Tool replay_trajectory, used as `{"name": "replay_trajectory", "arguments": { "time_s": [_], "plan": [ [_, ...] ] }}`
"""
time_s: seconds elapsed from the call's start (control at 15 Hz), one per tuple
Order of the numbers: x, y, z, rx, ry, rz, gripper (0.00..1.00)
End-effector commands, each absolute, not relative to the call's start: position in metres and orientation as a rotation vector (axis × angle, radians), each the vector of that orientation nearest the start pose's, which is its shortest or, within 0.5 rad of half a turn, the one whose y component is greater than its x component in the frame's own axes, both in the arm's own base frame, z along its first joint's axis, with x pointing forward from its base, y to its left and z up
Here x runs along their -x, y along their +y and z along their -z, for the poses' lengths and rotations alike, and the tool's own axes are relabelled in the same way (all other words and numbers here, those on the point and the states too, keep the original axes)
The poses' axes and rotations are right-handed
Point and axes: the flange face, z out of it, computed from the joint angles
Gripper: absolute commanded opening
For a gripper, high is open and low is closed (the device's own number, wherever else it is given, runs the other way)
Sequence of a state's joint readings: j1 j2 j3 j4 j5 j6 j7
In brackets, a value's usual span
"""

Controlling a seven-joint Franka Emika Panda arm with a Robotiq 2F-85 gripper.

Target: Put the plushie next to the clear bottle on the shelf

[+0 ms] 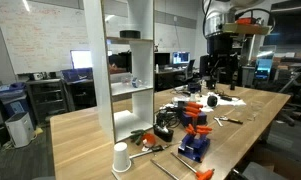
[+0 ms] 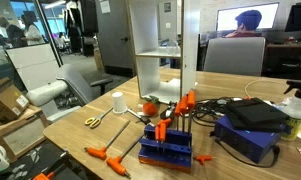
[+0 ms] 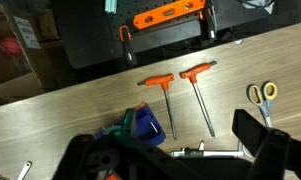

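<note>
Paper cup [image 2: 118,101] and blue-orange blocks [image 2: 168,148] stand near the plushie [image 2: 150,106].

Office-lab workspace: whiteboard [image 1: 35,40] on the far wall, computer monitors [image 1: 81,60] at workstations, office chair [image 2: 235,52], wooden desk [image 1: 80,135] carrying orange-handled wrenches [image 3: 158,82] and scissors [image 3: 260,95].

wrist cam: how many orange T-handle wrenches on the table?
2. One wrench lies mid-frame on the table, the other just right of it, shafts roughly parallel. The gripper at the bottom may hide more.

Exterior views share the shelf [image 1: 95,70] [image 2: 160,30]; wrist view overlooks the table [image 3: 50,110].
</note>
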State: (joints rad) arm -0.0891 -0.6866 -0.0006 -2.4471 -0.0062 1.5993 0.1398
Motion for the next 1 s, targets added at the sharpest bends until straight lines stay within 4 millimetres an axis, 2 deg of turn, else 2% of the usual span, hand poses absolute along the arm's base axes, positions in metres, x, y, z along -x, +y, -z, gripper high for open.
{"name": "replay_trajectory", "arguments": {
  "time_s": [0.0,0.2,0.93],
  "plan": [
    [-0.3251,-0.0300,-0.5210,3.121,0.358,-0.247,1.00],
    [-0.3254,-0.0300,-0.5272,3.122,0.358,-0.224,1.00],
    [-0.3255,-0.0300,-0.5277,3.123,0.358,-0.223,1.00]
  ]
}}
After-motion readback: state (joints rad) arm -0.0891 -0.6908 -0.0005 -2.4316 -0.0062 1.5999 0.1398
